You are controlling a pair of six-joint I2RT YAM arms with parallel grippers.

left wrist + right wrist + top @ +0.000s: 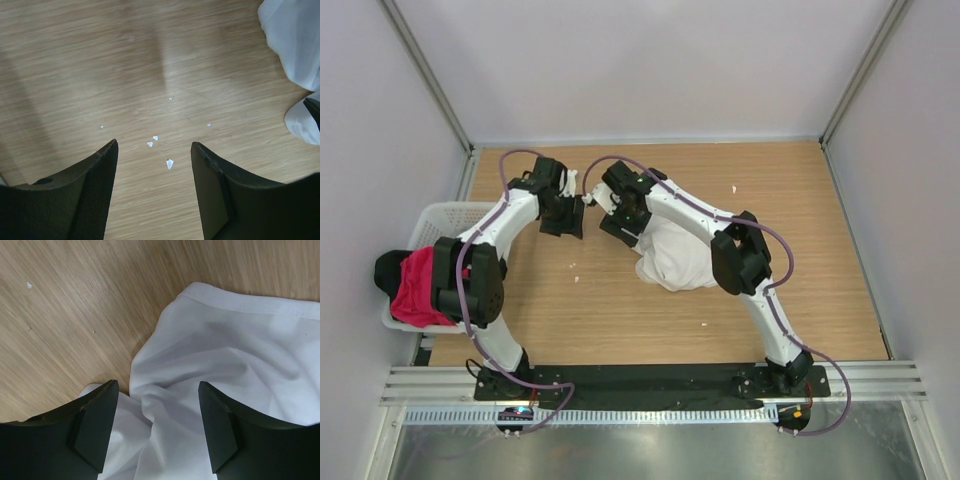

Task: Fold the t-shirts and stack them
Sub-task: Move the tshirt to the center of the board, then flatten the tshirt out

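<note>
A white t-shirt (675,258) lies crumpled on the wooden table, partly under my right arm. My right gripper (617,230) hangs open just above its left edge; the cloth (220,355) fills the space between and beyond the fingers. My left gripper (563,217) is open and empty over bare wood (155,150), left of the shirt, whose edge shows at the right of that view (295,45). A pink-red t-shirt (417,287) and a black t-shirt (390,270) lie bunched in the basket at the left.
A white lattice basket (445,218) stands at the table's left edge. Small white scraps (169,163) lie on the wood near the left gripper, and more at the right (734,188). Grey walls close in the table.
</note>
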